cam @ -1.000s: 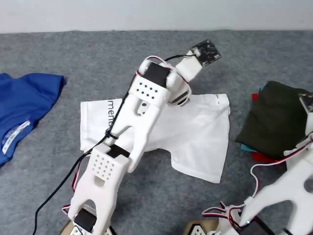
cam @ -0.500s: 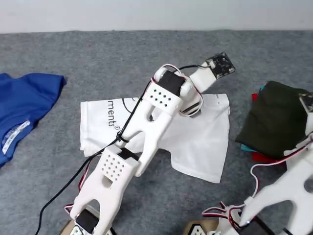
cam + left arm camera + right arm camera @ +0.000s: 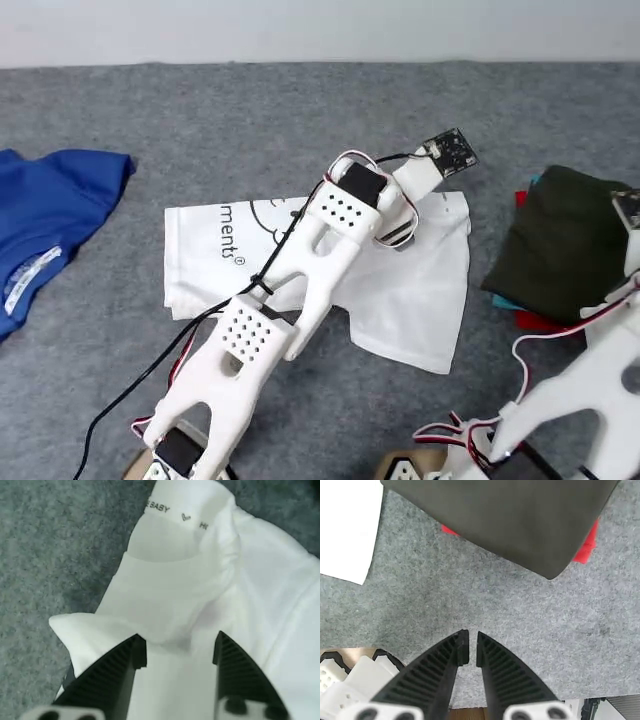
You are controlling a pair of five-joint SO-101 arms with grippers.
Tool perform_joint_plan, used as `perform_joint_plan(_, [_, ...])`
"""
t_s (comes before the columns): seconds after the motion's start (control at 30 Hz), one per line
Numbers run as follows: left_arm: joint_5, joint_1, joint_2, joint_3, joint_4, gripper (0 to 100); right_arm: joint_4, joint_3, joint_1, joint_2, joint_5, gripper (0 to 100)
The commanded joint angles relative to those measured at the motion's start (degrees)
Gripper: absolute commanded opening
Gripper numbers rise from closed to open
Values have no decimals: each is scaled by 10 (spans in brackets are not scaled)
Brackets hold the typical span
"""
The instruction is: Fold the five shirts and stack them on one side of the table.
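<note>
Grey felt table (image 3: pixel 200 110) bears a rumpled white shirt (image 3: pixel 420 270) under the wide-spread left tool (image 3: pixel 177 640); right tool (image 3: pixel 469 636) closed, empty.

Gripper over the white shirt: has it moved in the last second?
Yes. The left gripper shifted across the white shirt toward the dark folded stack.

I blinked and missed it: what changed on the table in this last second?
The left arm swung rightward across the white shirt, toward the folded stack, uncovering more of the shirt's print. The left gripper now straddles a fold of it, fingers apart. The white shirt, blue shirt, folded stack and right gripper stayed put.
</note>
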Motion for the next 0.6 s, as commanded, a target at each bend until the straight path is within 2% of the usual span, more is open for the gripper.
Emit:
perform_joint_plan(0.0, [11, 9, -10, -32, -30, 138, 22, -2, 2, -23, 4, 43])
perform_joint_plan(0.27, [11, 44, -9, -106, 12, 15, 22, -2, 2, -23, 4, 43])
perform_joint_plan(0.57, [9, 106, -9, -167, 120, 14, 22, -2, 2, -21, 4, 43])
